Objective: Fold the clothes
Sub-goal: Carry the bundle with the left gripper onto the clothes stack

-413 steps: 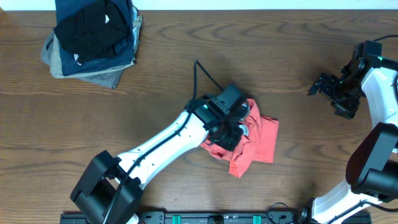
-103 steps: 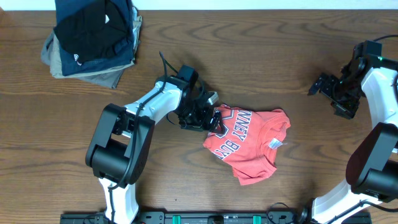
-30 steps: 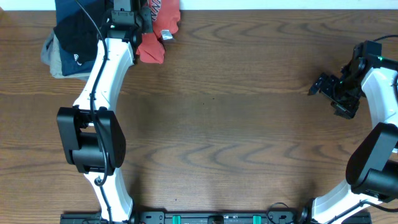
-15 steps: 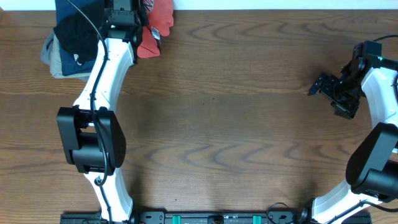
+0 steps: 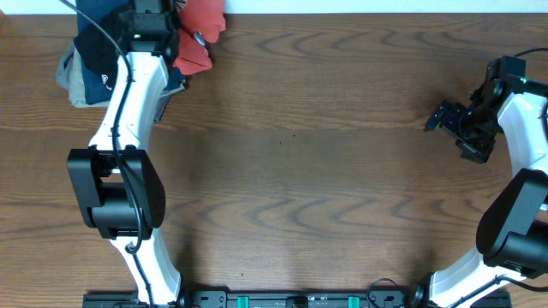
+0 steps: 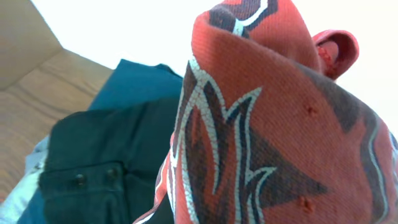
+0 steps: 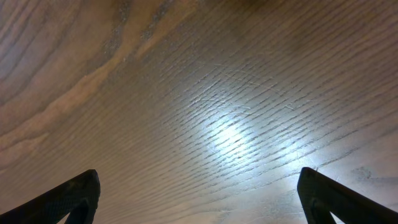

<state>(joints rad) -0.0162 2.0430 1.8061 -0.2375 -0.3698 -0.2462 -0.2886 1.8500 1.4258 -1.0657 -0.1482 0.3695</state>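
Gleaming wood-grain table (image 5: 325, 171), T-shirt (image 5: 199, 34) at far edge

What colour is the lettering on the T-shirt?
Navy with white outlines on the T-shirt; best in left wrist view.

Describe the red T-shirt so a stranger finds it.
Look at the table's far left corner, where dark folded garments are stacked. Beside them, bunched in the jaws of the left arm, is the coral-red T-shirt, the only bright garment, with navy white-outlined lettering.
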